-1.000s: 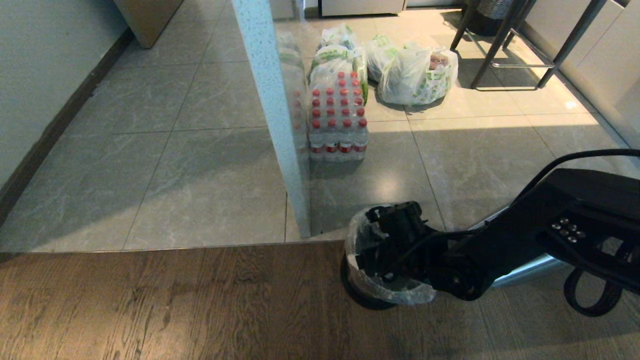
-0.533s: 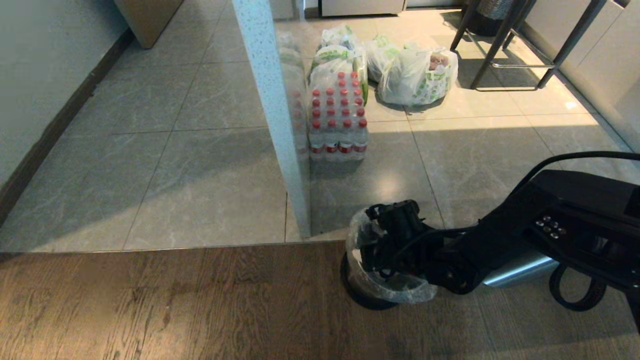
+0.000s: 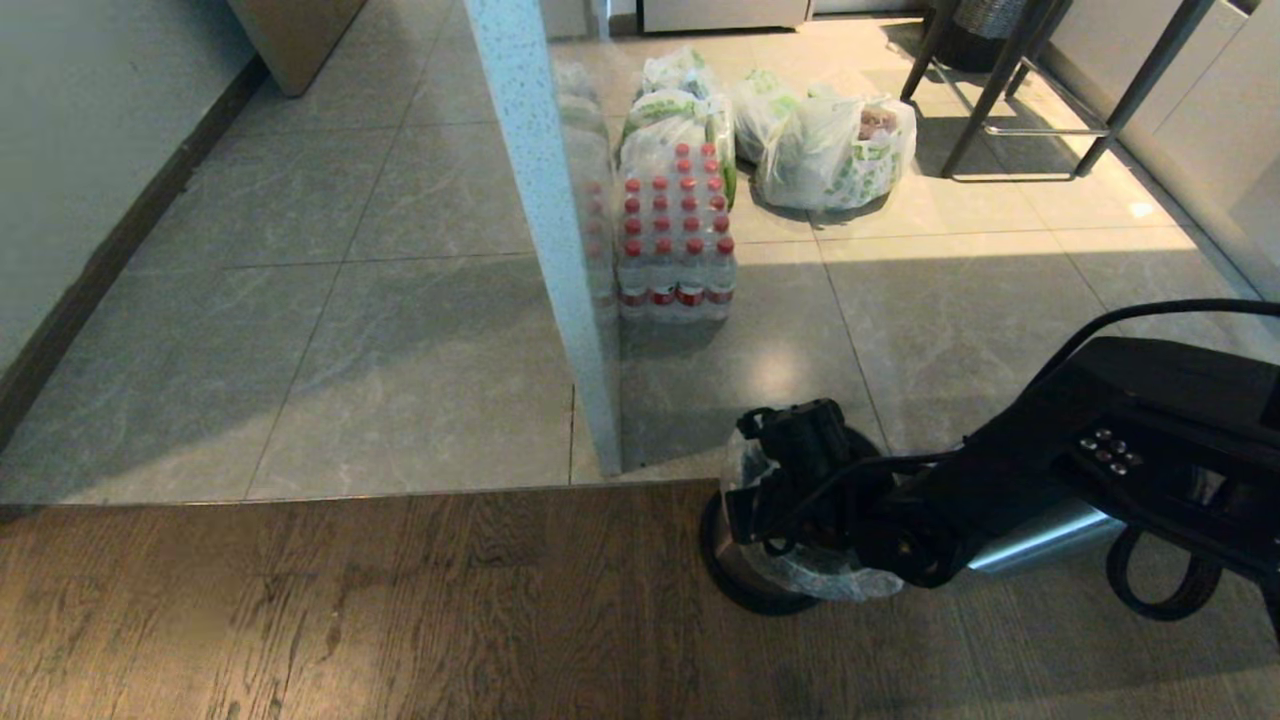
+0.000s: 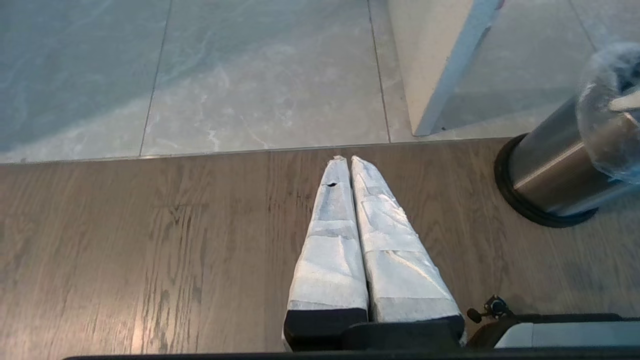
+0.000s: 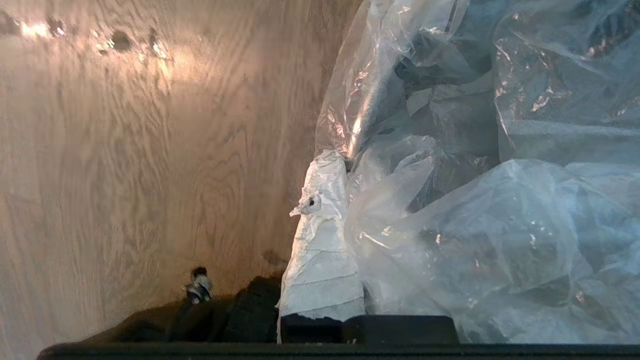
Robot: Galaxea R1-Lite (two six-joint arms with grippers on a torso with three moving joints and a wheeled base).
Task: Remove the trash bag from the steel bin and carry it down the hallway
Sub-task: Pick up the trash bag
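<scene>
A grey tiled floor [image 3: 400, 350] fills the far part of the scene, where a white pillar [image 3: 545, 230], a pack of bottles [image 3: 675, 235] and white grocery bags [image 3: 830, 150] stand, and a wood floor [image 3: 350, 600] lies nearer. At the near right, where wood meets tile, the bin [image 3: 745, 575] stands upright with the bag [image 3: 820, 575] crumpled over its rim, and the right gripper [image 3: 775, 495] reaches down into its mouth, clenched on a fold of the bag. The left gripper [image 4: 345, 159] hangs above the wood to the left of the bin, fingers pressed together and holding nothing.
</scene>
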